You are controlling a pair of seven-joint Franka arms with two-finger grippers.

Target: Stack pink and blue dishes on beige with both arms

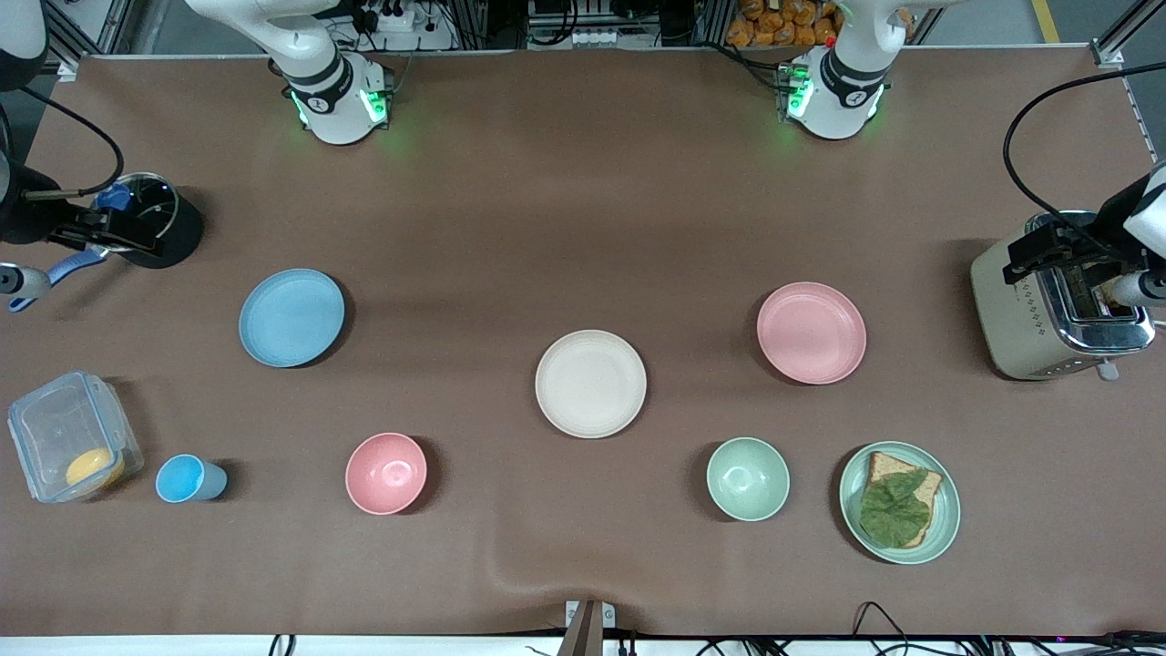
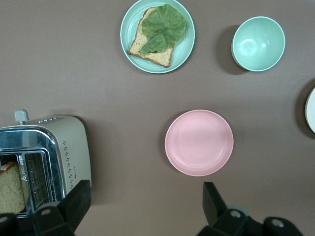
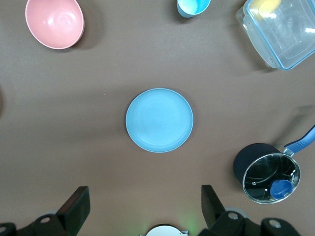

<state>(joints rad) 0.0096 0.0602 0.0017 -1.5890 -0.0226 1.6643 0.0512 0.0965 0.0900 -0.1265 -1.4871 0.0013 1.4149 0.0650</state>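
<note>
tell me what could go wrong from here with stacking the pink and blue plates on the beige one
1. The pink plate and blue plate lie flat with low rims, so an open gripper may slip off an edge.
2. Both go onto the beige plate in the middle, so the arms could meet there.
3. The left gripper is over the table beside the toaster, the right gripper beside the pot; either could get bumped.
</note>
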